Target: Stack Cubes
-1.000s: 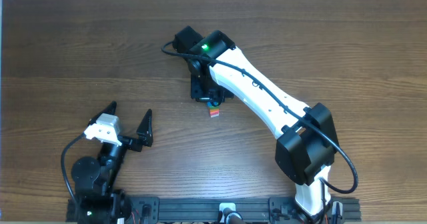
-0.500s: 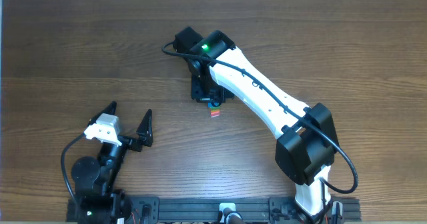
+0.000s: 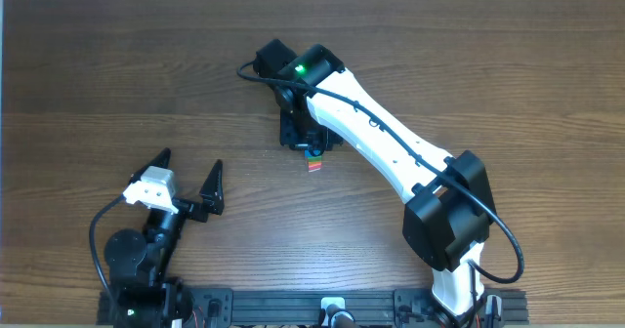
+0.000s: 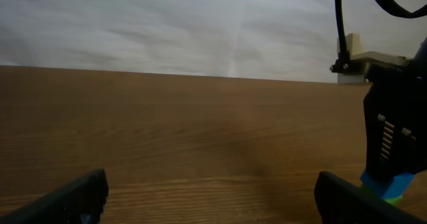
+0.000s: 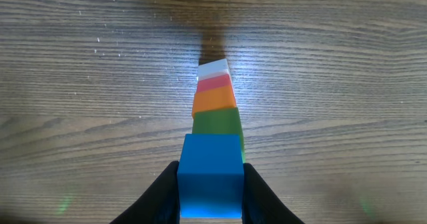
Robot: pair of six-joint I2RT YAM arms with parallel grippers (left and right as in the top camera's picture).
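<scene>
Stack nearly done.
From above, the right claw [image 3: 305, 141] sits over the stack [image 3: 313, 162] on the counter [image 3: 117, 64]. Left wrist view: left claw [image 4: 210, 197] spread, empty. Right wrist view: blue cube [image 5: 211, 174] clenched atop the green cube [image 5: 217, 125]; only letting go remains, I reckon.

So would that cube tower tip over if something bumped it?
Probably yes. The tower is five cubes tall and one cube wide, so a nudge could likely topple it. The blue cube on top looks stiff and flat-sided, so the right gripper clamped on it probably grips well, and it shouldn't roll.
</scene>
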